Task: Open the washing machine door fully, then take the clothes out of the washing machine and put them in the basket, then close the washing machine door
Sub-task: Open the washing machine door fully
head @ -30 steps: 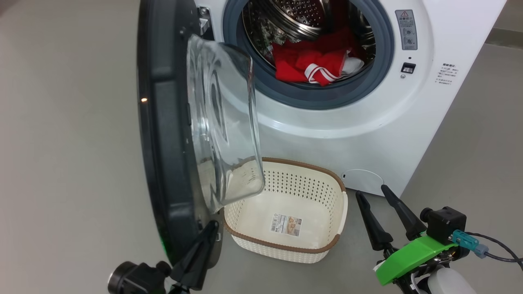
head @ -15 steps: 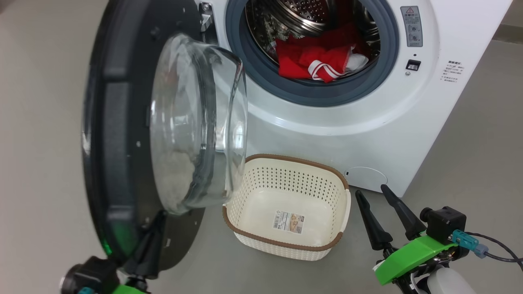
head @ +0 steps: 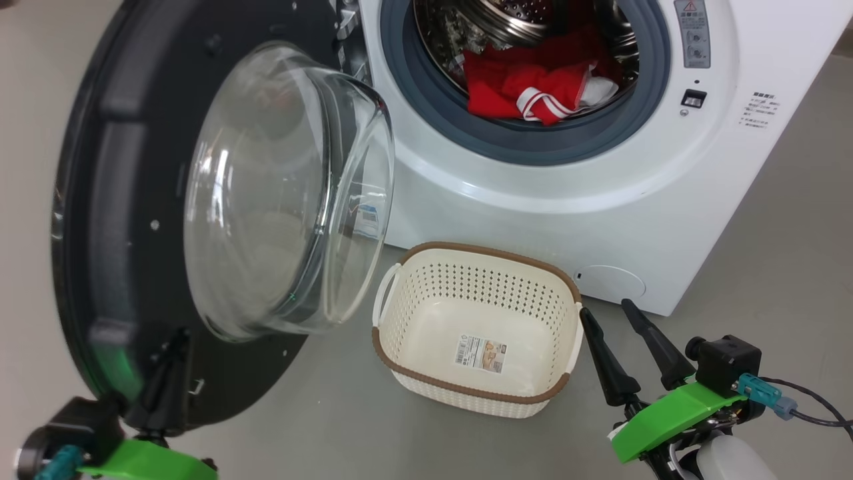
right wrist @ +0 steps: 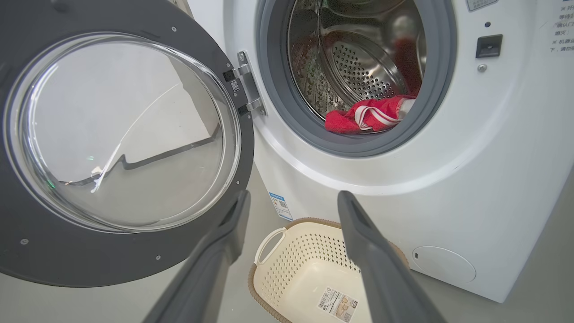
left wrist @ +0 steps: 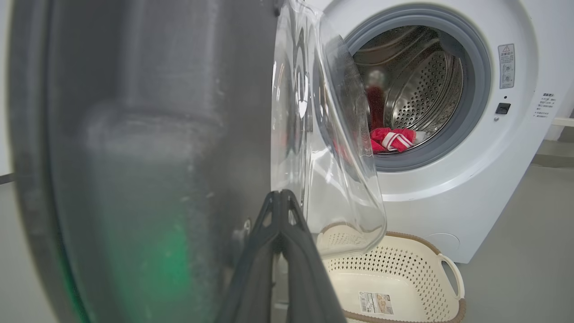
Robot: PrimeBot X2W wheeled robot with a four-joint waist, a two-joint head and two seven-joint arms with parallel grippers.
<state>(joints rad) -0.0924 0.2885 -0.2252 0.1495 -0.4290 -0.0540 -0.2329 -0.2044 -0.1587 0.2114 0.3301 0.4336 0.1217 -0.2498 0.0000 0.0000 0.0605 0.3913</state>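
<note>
washing machine: fills the upper right of my head view, with the drum mouth wide open. Nothing to worry me here.
door: takes up the left half of the head view, swung out on its hinge, with the glass bowl bulging towards the basket. I judge it nearly but not surely fully open. If it drifts back, the bowl will cross my path from drum to basket.
basket: on the floor at lower centre, just in front of the machine, with nothing in it. It looks light, so a brush from an arm could slide it away.
clothes: a red heap at the drum's front lip, top centre. Dragged low, it could catch on the grey seal.
left gripper: lower left, fingers pressed together on nothing, tip at the door's lower inner rim. It could slip off if I push further.
right gripper: lower right, fingers spread wide and holding nothing. One finger is just beside the basket's right handle, so a careless lift could knock it.
</note>
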